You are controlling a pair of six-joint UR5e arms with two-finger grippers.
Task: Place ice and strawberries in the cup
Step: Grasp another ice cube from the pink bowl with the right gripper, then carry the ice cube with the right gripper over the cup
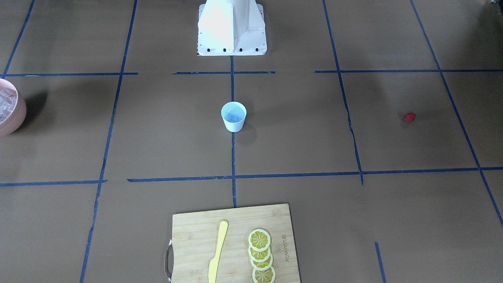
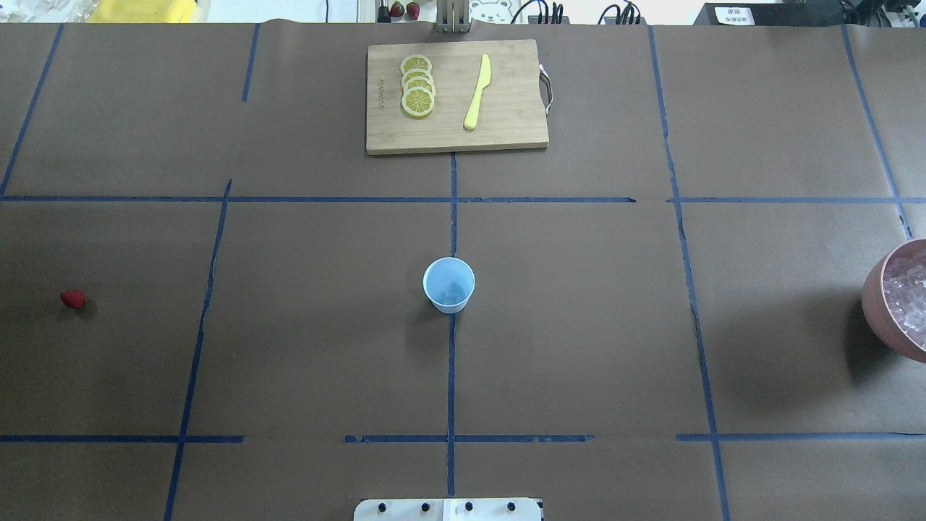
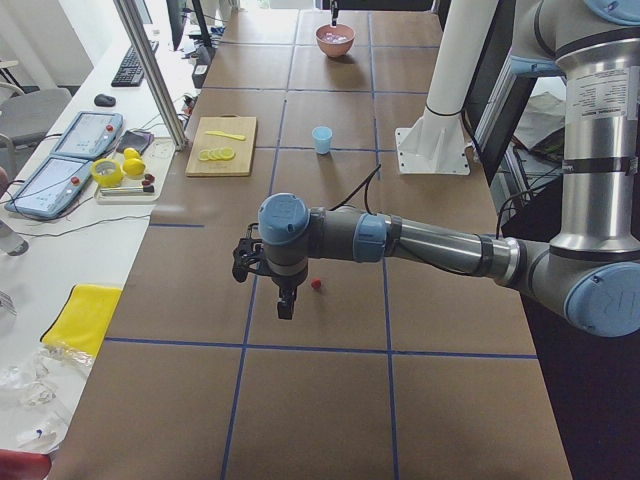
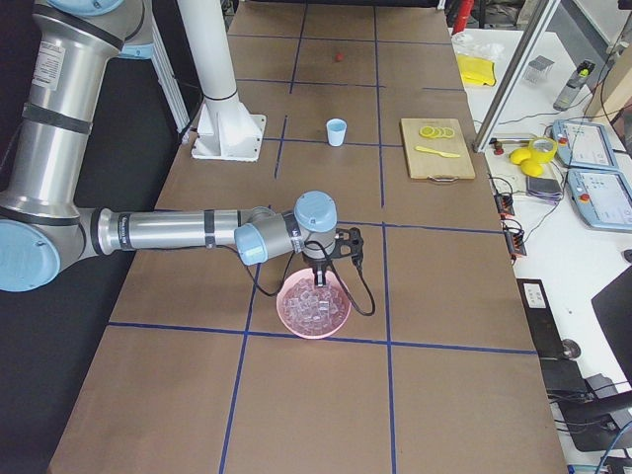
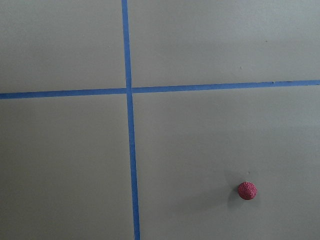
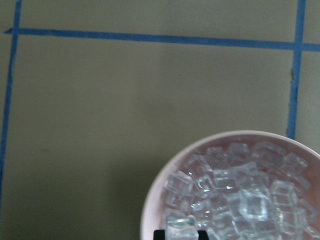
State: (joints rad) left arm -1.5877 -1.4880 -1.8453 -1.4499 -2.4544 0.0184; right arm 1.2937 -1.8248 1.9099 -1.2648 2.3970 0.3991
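Ice (image 6: 250,205) fills the right-edge bowl (image 6: 150,210); your cup (image 2: 448,284) seems to hold 1 cube. Strawberry (image 2: 73,299) lies out by the left edge. Left gripper (image 3: 285,303), right gripper (image 4: 318,278): you cannot tell their grip.

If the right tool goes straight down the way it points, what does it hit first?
Probably the ice piled in the pink bowl; the right tool hangs directly over it, though the gap is hard to judge.

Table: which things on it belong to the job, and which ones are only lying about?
For the job: cup, strawberry, ice in the pink bowl.
Lying about: cutting board, lemon slices, yellow knife.
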